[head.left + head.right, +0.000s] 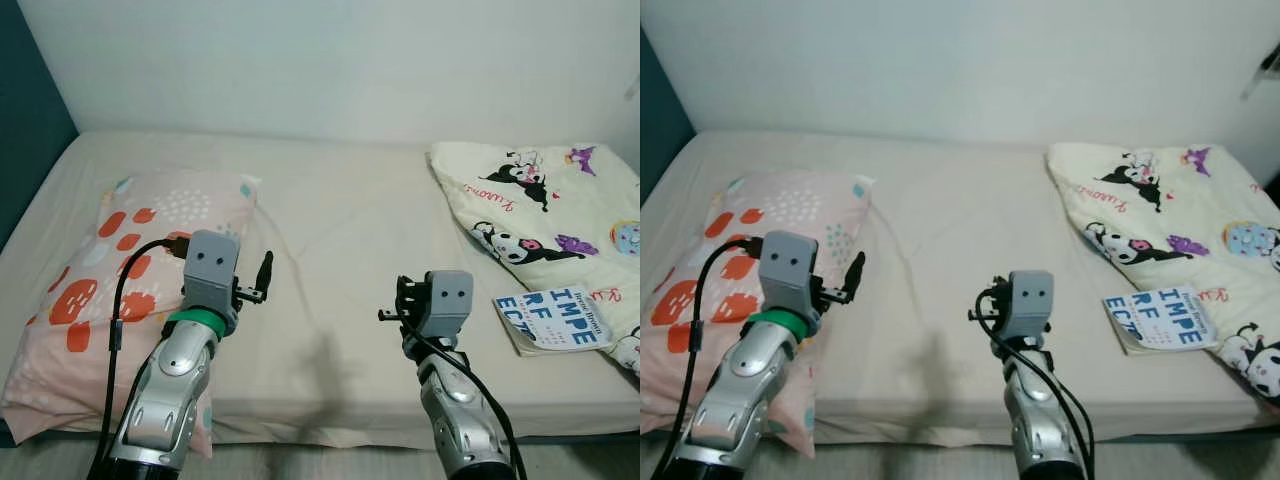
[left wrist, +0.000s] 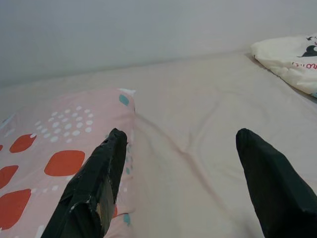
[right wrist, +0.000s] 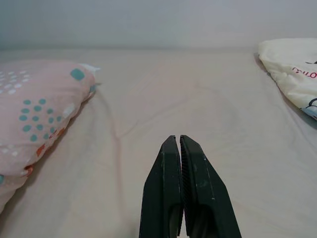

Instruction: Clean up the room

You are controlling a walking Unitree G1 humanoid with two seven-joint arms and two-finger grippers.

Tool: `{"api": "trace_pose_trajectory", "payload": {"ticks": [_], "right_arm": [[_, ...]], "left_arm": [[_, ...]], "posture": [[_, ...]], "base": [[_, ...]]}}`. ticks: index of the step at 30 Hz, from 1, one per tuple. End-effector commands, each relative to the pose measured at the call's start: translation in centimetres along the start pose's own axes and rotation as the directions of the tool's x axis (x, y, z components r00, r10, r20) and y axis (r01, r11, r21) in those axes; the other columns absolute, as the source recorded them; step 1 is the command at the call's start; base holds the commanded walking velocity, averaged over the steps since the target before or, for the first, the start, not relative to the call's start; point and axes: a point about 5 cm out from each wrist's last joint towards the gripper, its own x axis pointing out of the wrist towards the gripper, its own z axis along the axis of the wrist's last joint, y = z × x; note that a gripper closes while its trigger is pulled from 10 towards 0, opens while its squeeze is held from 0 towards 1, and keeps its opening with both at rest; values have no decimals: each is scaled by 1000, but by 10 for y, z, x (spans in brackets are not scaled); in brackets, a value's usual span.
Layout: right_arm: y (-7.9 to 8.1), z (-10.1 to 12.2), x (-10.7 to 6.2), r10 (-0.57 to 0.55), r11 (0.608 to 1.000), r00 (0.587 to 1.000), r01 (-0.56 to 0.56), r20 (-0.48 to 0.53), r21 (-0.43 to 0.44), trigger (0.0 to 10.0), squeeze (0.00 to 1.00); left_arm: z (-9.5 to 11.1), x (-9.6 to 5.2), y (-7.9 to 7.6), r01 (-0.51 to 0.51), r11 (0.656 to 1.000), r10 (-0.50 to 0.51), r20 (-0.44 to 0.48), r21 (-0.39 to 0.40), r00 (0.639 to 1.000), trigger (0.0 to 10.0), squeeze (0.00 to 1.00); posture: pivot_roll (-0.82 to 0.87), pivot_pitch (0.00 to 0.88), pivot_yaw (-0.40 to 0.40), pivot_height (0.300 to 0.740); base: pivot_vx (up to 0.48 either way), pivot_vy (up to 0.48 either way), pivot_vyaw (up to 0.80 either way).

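While nothing's held, we see left claw point(image 2: 178, 183) spread, right claw point(image 3: 181, 188) pressed together; blue-lettered paperback book point(image 1: 551, 317) remains on beige-sheeted bed point(image 1: 340, 260).

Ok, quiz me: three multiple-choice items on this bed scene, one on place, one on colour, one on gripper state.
1. Where does the book lie?
A. on the pillow
B. on the bed's right side, beside the quilt
C. on the floor

2. What colour are the pillow's big blotches?
A. red-orange
B. purple
C. black

3. How do the grippers stand?
A. both open
B. both shut
C. left gripper open, right gripper shut

Key: 1 B, it sits by the cartoon quilt. 2 A, red-orange patches on pink. 3 C, left fingers spread, right fingers pressed together.
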Motion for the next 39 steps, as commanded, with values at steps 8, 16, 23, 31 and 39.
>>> {"api": "trace_pose_trajectory", "payload": {"ticks": [8,16,23,31,39], "right_arm": [[-2,-6,-1,0,1000,1000,-1,-24,-13,10000,0],[-3,-6,-2,-1,1000,1000,1,-25,-14,10000,0],[-3,-7,-2,-1,1000,1000,1,-27,-13,10000,0],[-2,-8,-2,-1,1000,1000,1,-28,-12,10000,0],[-2,-8,-1,-3,1000,1000,2,-27,-11,10000,0]], "left_arm": [[-1,2,-3,9,1000,-9,-2,-12,1000,10000,0],[0,3,-4,8,1000,-8,3,-21,1000,10000,0],[0,4,-3,8,1000,-8,6,-21,1000,10000,0],[1,4,-2,-2,999,3,11,-44,1000,10000,0],[3,5,0,-20,997,22,18,-68,1000,10000,0]], "posture": [[1,55,-2,740],[-1,57,-3,740],[0,58,-2,740],[0,58,-1,740],[1,56,-1,740]], "base": [[0,-370,0],[0,-330,0],[0,-283,0],[0,-307,0],[0,0,0]]}}
